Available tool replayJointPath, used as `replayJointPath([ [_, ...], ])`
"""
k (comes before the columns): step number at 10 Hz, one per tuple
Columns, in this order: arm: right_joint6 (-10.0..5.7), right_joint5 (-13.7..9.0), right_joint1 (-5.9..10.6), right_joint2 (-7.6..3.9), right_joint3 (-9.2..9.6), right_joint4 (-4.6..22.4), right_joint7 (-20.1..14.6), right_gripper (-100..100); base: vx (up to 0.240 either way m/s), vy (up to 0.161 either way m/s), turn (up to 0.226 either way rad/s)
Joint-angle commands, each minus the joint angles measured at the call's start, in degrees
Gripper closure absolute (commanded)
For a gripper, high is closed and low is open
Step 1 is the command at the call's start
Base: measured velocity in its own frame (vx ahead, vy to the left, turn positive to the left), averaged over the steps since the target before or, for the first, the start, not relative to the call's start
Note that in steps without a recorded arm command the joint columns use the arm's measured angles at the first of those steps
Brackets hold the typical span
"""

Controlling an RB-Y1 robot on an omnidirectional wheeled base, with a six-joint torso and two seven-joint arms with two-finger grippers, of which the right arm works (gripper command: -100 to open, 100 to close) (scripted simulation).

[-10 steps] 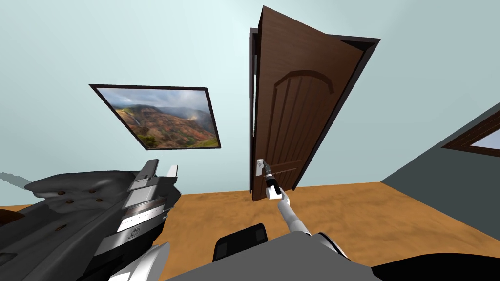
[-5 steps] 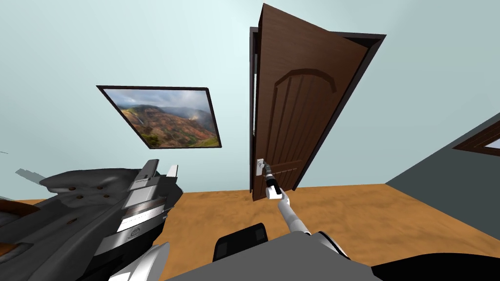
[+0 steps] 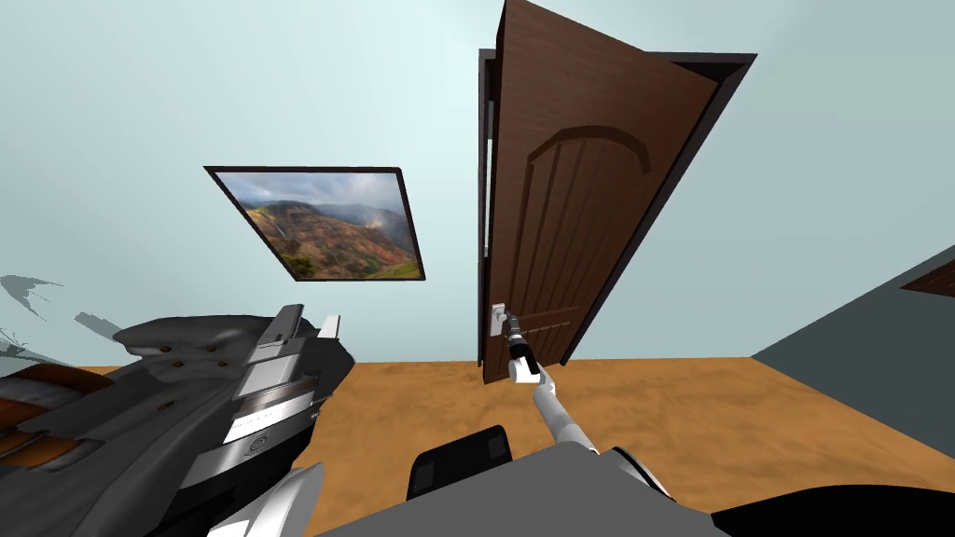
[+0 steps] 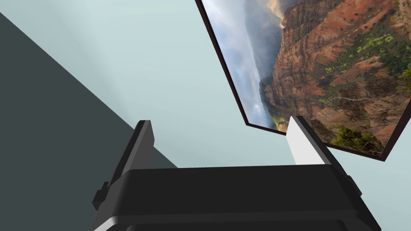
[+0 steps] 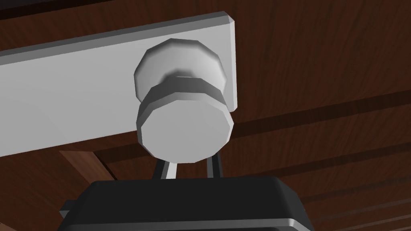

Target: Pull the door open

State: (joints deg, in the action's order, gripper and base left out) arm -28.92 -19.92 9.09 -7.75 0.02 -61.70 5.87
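Now right claw (image 3: 510, 327) clamped on pale grey doorknob (image 5: 184, 132), frame centre, brown door (image 3: 569, 186) ajar; left claw (image 3: 310, 323) fingers apart, lower left.

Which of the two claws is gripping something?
The right gripper: its fingers are closed on the grey door knob, while the left gripper stands wide open, holding nothing.

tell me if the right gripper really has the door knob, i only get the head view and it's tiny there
Observer: Looks so. In the right wrist view the right gripper's fingers stand close together and run up behind the grey knob.
Operator: where on the plate is it
Observer: At one end of the light grey plate, on the dark brown door.
Operator: left gripper
Observer: The left gripper is open, nothing between its fingers.
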Motion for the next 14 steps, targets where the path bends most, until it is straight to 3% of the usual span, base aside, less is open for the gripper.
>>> replayJointPath([
  [1,-0.26,-1.1,1.32,1.35,1.79,-0.9,-1.1,100,-0.043,-0.028,0.033],
  [9,-0.26,-1.1,1.32,1.35,1.79,-0.9,-1.1,100,0.002,-0.002,0.001],
  [10,0.60,-2.6,-0.05,0.32,0.31,-0.6,-2.1,100,-0.038,-0.045,0.056],
  [14,0.69,-6.3,-0.10,-0.68,1.01,-0.5,-7.4,100,-0.094,-0.041,0.125],
])
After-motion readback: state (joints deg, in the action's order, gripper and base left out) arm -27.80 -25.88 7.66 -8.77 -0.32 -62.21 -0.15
